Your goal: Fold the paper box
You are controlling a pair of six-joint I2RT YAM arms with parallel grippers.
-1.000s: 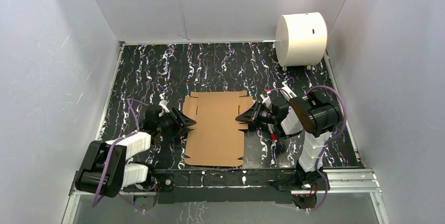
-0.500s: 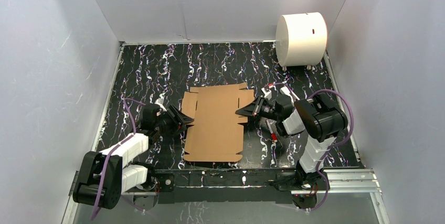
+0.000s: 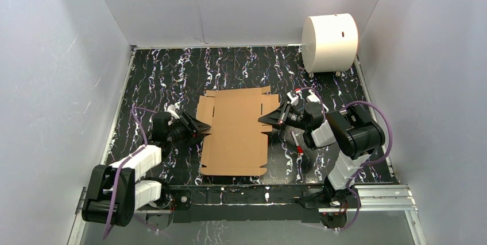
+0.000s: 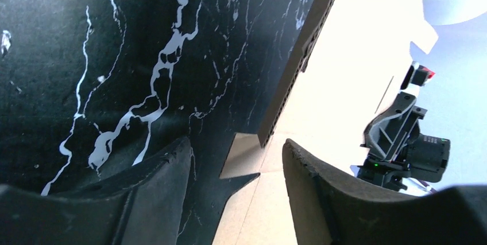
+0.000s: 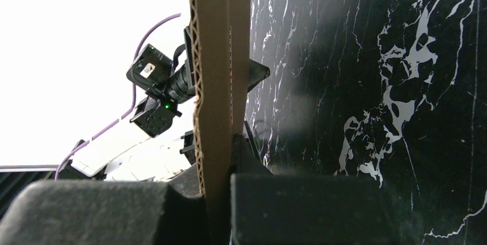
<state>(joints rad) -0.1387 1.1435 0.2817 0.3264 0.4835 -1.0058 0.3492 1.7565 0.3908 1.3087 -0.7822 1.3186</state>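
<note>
The paper box [image 3: 235, 133] is a flat brown cardboard piece with notched flaps, lying mid-table. My right gripper [image 3: 265, 121] is shut on its right edge flap. In the right wrist view the corrugated edge [image 5: 215, 84] runs up between the closed pads of the gripper [image 5: 218, 182]. My left gripper [image 3: 202, 130] is open at the box's left edge. In the left wrist view its gripper [image 4: 235, 144] straddles that edge near a notch, with the cardboard [image 4: 344, 84] bright beyond and one edge slightly raised.
A large white cylinder [image 3: 329, 42] stands at the far right corner. White walls close in the black marbled table [image 3: 172, 78] on three sides. A metal rail [image 3: 379, 196] runs along the near edge.
The box's right side has been lifted, with my right gripper holding it. My left gripper has shifted a little toward the far side along the box's left edge.
</note>
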